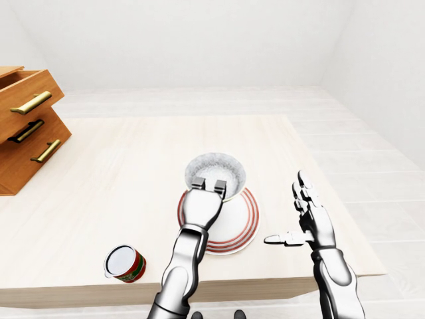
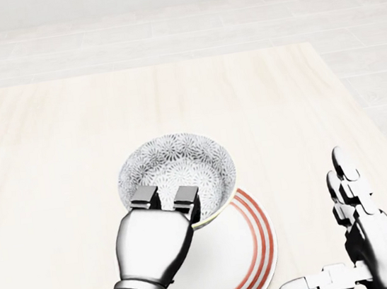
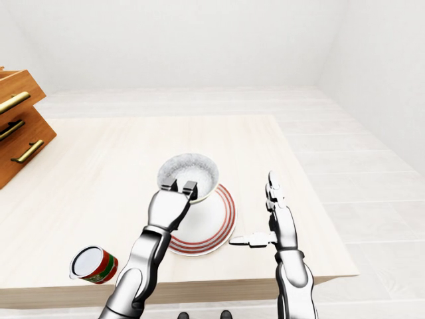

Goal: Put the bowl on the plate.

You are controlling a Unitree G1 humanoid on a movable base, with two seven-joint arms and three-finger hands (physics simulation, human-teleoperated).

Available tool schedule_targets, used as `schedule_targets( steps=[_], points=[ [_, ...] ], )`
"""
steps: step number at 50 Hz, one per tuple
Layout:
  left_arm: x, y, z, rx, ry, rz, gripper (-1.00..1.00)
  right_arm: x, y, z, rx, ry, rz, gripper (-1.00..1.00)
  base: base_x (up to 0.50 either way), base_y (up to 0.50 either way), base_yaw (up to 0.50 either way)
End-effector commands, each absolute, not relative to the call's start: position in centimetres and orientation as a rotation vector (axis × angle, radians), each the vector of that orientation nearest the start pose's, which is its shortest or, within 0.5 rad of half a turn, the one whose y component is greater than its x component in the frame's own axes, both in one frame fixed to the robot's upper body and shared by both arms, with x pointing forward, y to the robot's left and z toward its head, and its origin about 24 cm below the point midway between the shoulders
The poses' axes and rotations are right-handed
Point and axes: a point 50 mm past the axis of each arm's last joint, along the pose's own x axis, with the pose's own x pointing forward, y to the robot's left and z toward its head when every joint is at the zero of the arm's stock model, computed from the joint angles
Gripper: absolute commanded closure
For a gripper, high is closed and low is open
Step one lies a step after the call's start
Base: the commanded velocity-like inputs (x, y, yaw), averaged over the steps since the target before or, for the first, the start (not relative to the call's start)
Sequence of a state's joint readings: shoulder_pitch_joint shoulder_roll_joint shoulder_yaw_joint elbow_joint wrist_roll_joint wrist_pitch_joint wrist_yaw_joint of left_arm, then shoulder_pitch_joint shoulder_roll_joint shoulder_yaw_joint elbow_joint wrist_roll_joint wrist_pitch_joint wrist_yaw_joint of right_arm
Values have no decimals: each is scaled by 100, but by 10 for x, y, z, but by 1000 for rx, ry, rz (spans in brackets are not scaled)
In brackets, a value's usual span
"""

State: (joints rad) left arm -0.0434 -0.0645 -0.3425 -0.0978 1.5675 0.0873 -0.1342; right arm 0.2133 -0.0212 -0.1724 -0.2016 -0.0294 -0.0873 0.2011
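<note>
Bowl of grey-and-white floral ceramic (image 2: 181, 162), its near rim clamped in the fingers of the silver left hand (image 2: 155, 241), overlaps only the upper-left edge of the red-ringed white plate (image 2: 253, 247), so centring, lowering and release are apparently left, while the right hand (image 2: 369, 242) hangs splayed open beside the plate.

Head view is looking steeply down from close above the left hand (image 2: 157, 245). It is framing only the bowl (image 2: 174, 162) at its fingertips, the plate (image 2: 248, 248) beneath, and the right hand (image 2: 369, 242) off to its right.

Left-eye and right-eye views are looking down and outward from farther back, taking in the whole table (image 1: 119, 159).

All three are sharing hands, bowl and plate. The wooden drawer chest (image 1: 26, 126), far to the left hand's left, is showing fuller in the left-eye view.
</note>
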Motion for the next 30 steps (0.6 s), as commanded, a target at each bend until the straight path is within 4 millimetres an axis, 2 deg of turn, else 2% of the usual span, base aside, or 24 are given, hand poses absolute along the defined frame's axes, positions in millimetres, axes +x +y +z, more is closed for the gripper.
schedule_targets(
  steps=[1, 23, 30],
  points=[
    [243, 55, 75, 1541, -257, -180, 100, 206, -197, 55, -112, -86, -20, -100, 0, 0, 0],
    [237, 51, 64, 1547, -275, -191, 100, 207, -197, 56, -115, -91, -24, -100, 0, 0, 0],
    [229, 49, 60, 1554, -293, -195, 100, 207, -197, 55, -114, -89, -28, -100, 0, 0, 0]
  ],
)
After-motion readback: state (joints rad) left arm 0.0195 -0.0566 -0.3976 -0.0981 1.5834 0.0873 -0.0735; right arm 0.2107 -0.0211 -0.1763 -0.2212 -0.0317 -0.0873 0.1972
